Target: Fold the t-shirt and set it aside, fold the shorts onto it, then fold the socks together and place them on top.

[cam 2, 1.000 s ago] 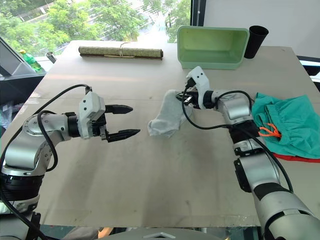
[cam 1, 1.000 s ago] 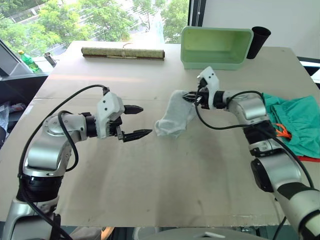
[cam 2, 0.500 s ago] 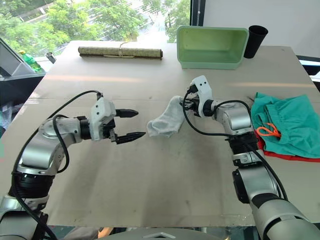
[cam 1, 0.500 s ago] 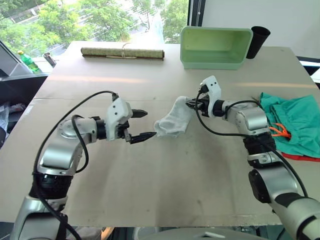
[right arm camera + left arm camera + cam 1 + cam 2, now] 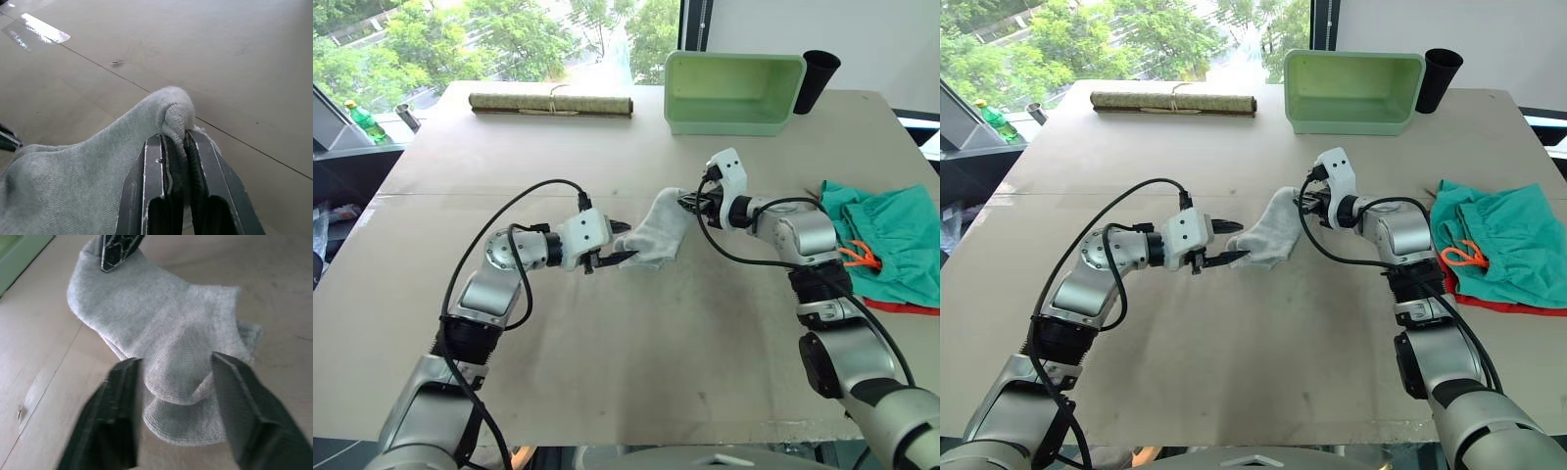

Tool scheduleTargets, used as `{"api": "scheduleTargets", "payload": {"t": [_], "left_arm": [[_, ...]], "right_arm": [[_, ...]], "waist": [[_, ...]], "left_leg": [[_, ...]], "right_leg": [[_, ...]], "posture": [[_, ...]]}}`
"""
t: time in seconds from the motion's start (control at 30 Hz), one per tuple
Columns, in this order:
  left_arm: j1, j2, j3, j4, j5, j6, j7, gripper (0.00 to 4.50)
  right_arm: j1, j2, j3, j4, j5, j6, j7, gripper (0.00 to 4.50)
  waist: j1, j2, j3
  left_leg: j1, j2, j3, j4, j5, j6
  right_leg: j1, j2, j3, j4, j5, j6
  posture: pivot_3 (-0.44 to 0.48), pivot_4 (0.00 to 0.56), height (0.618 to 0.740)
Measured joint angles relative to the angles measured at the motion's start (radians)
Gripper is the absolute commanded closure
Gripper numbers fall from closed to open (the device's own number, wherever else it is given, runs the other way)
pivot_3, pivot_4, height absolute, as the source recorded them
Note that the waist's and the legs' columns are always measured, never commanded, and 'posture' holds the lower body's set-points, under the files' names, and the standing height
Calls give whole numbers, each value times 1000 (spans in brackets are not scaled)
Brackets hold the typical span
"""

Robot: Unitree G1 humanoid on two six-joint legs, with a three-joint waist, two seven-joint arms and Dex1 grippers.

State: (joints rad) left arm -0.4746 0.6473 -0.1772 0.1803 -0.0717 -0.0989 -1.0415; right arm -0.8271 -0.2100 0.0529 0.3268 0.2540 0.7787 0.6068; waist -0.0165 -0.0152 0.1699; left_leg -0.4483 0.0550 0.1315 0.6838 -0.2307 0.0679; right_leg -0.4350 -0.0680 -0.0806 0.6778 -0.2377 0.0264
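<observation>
The shorts (image 5: 1494, 250) are seen lying at the right edge of the table (image 5: 1253, 372), resting on the t-shirt (image 5: 1518, 305), of which a thin red strip shows beneath them. The first two steps are therefore judged done, though how neatly either garment is folded cannot be made out from here. The last step is in hand and unfinished.

The socks (image 5: 1268, 240) are found near the table's middle, well apart from the stack. One end is held raised by the right gripper (image 5: 1309, 201), whose fingers are closed tight on a bunched fold of grey fabric. From there the socks slope down toward the robot's left, the lower end resting on the table; the long axis runs across the table, raised end to the right.

The left gripper (image 5: 1231, 243) is spread open, its fingers (image 5: 115, 423) set either side of the lower end, with nothing gripped. The two socks appear to lie layered on each other.

Judged remaining: the lower end is to be taken, the pair folded together, then carried right and placed on the shorts.
</observation>
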Motion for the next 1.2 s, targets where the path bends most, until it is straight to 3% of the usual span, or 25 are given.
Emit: {"api": "scheduleTargets", "payload": {"t": [0.37,0.43,0.57,0.9,1.0,1.2], "left_arm": [[-35,-44,-14,29,-50,-39,-84,2757],[-39,-45,-8,29,-62,-18,-89,2275],[-33,-40,-7,29,-63,-39,-96,579],[-12,-14,-21,47,-37,-89,-133,579],[-13,-25,-23,65,-27,-101,-130,1405],[-14,-45,-29,96,-8,-126,-107,4266]], "right_arm": [[0,-1,0,0,3,0,-3,4500],[0,-1,0,0,3,0,-4,4500],[4,-1,0,0,3,0,-5,4500],[9,-1,0,0,3,-2,-8,4500],[9,-1,0,0,3,-3,-8,4500],[9,-1,0,0,3,-3,-9,4500]], "waist": [[1,0,0],[0,0,0],[0,0,0],[1,0,0],[1,0,0],[1,0,0]], "left_leg": [[0,0,0,0,0,0],[0,0,0,0,0,0],[0,0,0,0,0,0],[0,0,0,0,0,0],[0,0,0,0,0,0],[0,0,0,0,0,0]], "right_leg": [[0,0,0,0,0,0],[0,0,0,0,0,0],[0,0,0,0,0,0],[0,0,0,0,0,0],[0,0,0,0,0,0],[0,0,0,0,0,0]], "posture": [[0,150,740],[0,150,740],[0,150,740],[0,150,740],[0,150,740],[0,150,740]]}}
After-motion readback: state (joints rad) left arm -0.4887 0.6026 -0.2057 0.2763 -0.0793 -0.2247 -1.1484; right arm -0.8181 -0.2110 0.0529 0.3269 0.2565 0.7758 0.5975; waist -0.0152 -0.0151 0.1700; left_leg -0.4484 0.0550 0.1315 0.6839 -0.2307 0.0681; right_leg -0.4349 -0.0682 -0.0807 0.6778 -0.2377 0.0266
